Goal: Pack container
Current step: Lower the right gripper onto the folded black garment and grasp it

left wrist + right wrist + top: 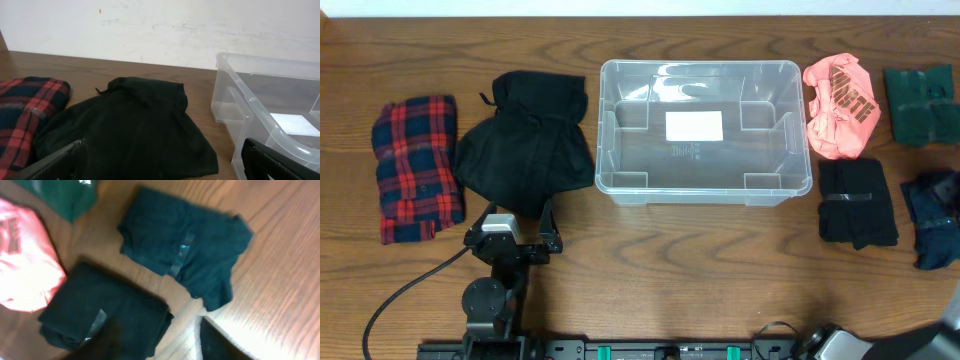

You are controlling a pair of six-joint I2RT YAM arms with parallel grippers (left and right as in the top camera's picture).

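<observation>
The wooden table (pixel 670 270) spreads out beneath me with packing not yet begun. At its centre stands the container (pixel 705 130), a clear plastic bin that holds nothing and shows only the white label (pixel 694 126) on its bottom. Six garments lie around it, so by my reckoning the whole job is still ahead. To its left, close to its wall, is a rumpled black garment (pixel 525 145), and beyond that a folded red-and-navy plaid cloth (pixel 415 168). To its right are a crumpled coral T-shirt (pixel 840 105) just beside the rim, a folded dark green piece (pixel 920 105), a folded black piece (pixel 858 203) and a navy one (pixel 937 218) near the edge. My left gripper (pixel 515 215) hangs at the near hem of the black garment, jaws spread wide and empty. My right gripper (pixel 165 345) hovers over the folded dark pieces. Its fingers are blurred at the bottom of the wrist view, but they appear parted with nothing between them.
</observation>
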